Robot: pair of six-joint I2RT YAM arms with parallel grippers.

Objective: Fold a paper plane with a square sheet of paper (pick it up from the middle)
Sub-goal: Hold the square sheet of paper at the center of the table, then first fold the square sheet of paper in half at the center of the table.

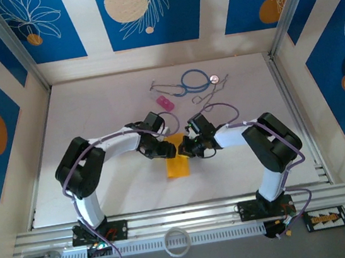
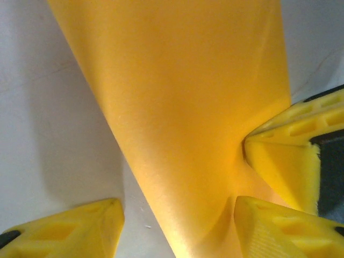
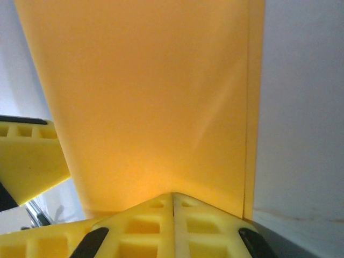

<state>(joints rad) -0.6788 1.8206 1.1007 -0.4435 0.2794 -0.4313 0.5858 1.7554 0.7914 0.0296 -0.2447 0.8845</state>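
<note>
The square sheet of paper (image 1: pixel 178 165), which appears doubled over along one side, is clamped at one end by the right gripper (image 3: pixel 172 201), whose jaws are pressed fully together on it. The left gripper (image 2: pixel 177 212) stands partly spread astride one long edge. One of its fingers (image 2: pixel 80 228) is clear of the paper and the other is over it, so there is no grip there. The sheet rests on the table (image 1: pixel 92 101) on the arm-base side of the pink block (image 1: pixel 165 102), well apart from it. Handling, as a judgement: very light, limp, smooth enough to slide under a pad, and likely to keep a crease wherever it is squeezed. Take hold on a doubled edge or an existing fold line — not the open single layer — with a shallow, light pinch.
</note>
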